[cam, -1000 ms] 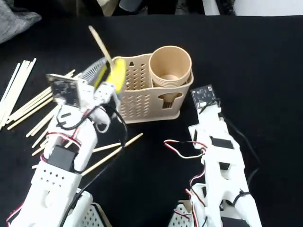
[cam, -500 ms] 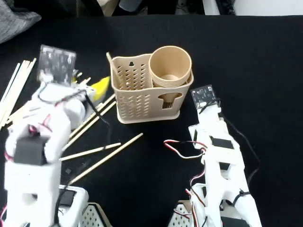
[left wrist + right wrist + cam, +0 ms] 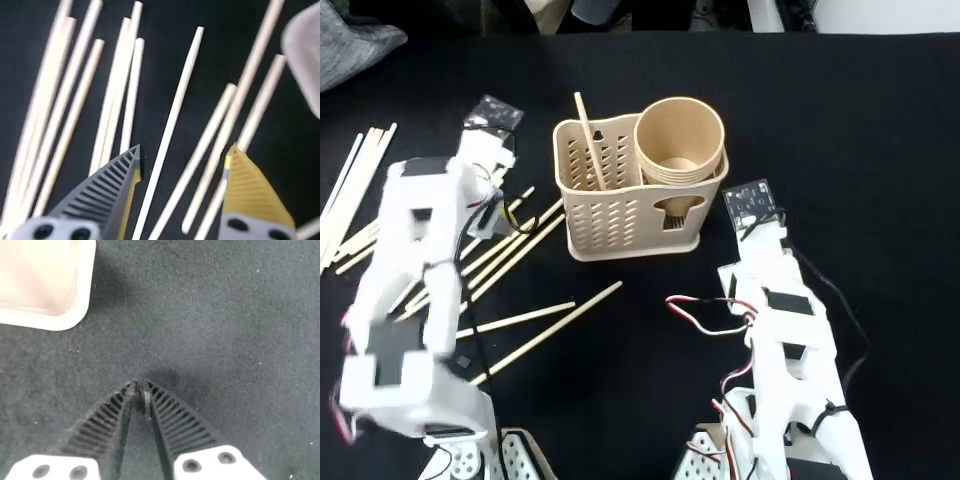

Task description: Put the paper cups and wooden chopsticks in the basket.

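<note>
Chopsticks (image 3: 171, 120) lie loose near the left edge of the table (image 3: 880, 120), so we hold the left gripper (image 3: 185, 155) spread above them. Our right gripper (image 3: 139, 387), clenched empty, rests beside the basket (image 3: 620, 215).

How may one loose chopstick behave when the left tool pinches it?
Likely stiff and light: the chopstick is a thin, straight stick. It may roll or pivot, being narrow. Neighbours lie close, so the open left tool could catch two.

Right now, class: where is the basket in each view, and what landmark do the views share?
High view: basket at centre, ahead of both arms.
Left wrist view: likely the blurred pale corner beside the chopsticks.
Right wrist view: pale corner past the right gripper.
Shared landmark: black table.
</note>
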Available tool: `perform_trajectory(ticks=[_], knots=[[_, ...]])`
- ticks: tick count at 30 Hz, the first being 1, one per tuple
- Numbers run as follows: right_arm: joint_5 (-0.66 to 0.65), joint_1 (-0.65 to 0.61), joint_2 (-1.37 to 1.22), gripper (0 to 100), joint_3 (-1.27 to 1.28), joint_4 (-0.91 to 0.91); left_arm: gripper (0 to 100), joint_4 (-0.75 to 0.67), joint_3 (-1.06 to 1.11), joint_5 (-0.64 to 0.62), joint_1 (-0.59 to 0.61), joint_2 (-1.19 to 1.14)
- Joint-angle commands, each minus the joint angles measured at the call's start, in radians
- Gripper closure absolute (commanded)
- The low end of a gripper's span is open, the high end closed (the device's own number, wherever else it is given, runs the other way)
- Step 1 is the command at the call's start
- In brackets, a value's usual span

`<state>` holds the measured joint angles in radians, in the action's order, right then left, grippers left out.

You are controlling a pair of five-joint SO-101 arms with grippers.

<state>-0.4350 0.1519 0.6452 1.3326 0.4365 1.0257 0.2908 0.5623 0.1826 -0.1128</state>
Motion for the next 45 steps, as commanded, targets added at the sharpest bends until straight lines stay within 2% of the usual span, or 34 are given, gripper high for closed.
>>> perform_trajectory(ticks=[1,4,9,18,26,29,33,37,39,42,45], knots=[[-0.008,0.014,0.022,98.6,-0.004,-0.015,74,-0.035,-0.176,0.015,0.008,-0.236],[-0.009,0.014,0.022,98.6,-0.004,-0.015,81,-0.031,-0.255,0.015,0.016,-0.339],[-0.009,0.014,0.022,98.6,-0.004,-0.015,98,0.043,-0.314,0.017,-0.001,-0.367],[-0.009,0.014,0.022,98.6,-0.004,-0.015,97,0.189,-0.318,0.017,-0.041,-0.278],[-0.008,0.014,0.022,98.6,-0.004,-0.015,97,0.324,-0.312,0.015,-0.041,-0.021],[-0.008,0.014,0.022,98.6,-0.004,-0.015,97,0.325,-0.312,0.015,-0.035,0.032],[-0.008,0.014,0.022,98.6,-0.004,-0.014,95,0.235,-0.312,0.014,-0.031,-0.031],[-0.008,0.014,0.022,98.6,-0.004,-0.014,76,0.17,-0.337,0.009,0.004,-0.196],[-0.009,0.014,0.022,98.6,-0.004,-0.014,71,0.155,-0.375,0.009,0.019,-0.285],[-0.009,0.014,0.022,98.6,-0.004,-0.014,74,0.158,-0.452,0.012,0.039,-0.4],[-0.009,0.014,0.022,98.6,-0.004,-0.014,81,0.167,-0.512,0.015,0.058,-0.48]])
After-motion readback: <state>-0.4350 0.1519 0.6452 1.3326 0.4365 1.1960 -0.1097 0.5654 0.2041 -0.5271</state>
